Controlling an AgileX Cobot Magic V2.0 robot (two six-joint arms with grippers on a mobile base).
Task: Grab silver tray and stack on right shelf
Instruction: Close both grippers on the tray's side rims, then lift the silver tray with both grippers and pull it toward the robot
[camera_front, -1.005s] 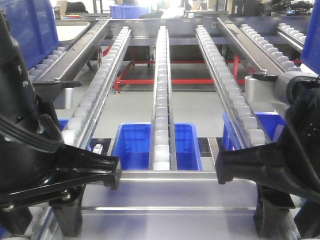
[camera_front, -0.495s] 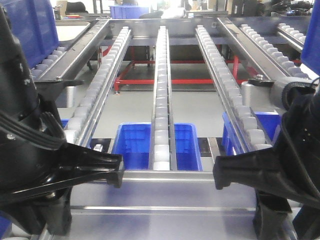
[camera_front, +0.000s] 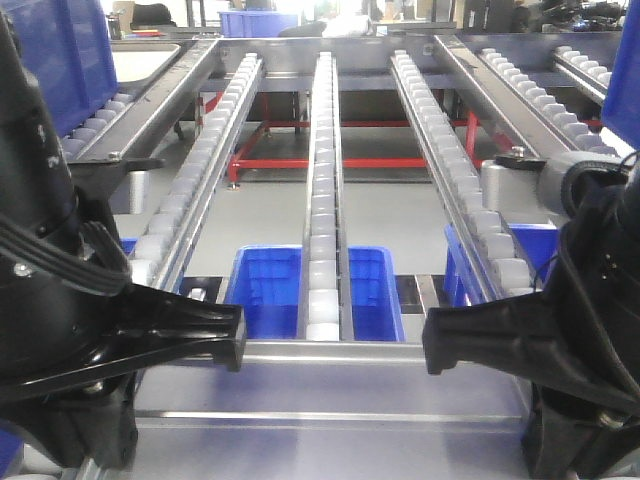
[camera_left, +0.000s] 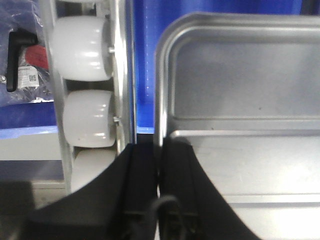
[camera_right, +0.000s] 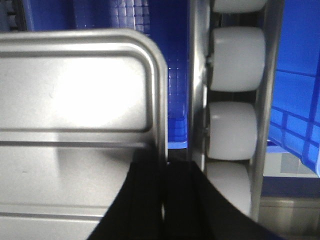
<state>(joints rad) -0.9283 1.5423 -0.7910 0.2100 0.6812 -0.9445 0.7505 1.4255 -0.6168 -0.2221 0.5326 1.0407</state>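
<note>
Stretching from the lower edge to the top of the front view, the roller rack (camera_front: 323, 200) ran back in lanes of white rollers behind the silver tray's far rim. And there were the two black arms, big in the lower corners, the left gripper (camera_front: 235, 340) and the right gripper (camera_front: 432, 345) pointing inward at each other. Between them lay the silver tray (camera_front: 330, 445), low at the bottom centre and cut off by the frame edge. On the left wrist view the left gripper (camera_left: 159, 157) was pinched onto the tray's (camera_left: 240, 75) left rim, just beside a roller (camera_left: 82, 47). The right wrist view matched it: the right gripper (camera_right: 162, 172) was clamped on the tray's (camera_right: 75, 90) right rim, rollers (camera_right: 235, 130) close alongside. Whether the tray rested on the rollers, I could not tell. Below the lanes sat a blue bin (camera_front: 270, 290), only its ribbed walls showing, its middle hidden by the centre lane. A second blue bin (camera_front: 535, 250) at the right was mostly covered by the arm.
</note>
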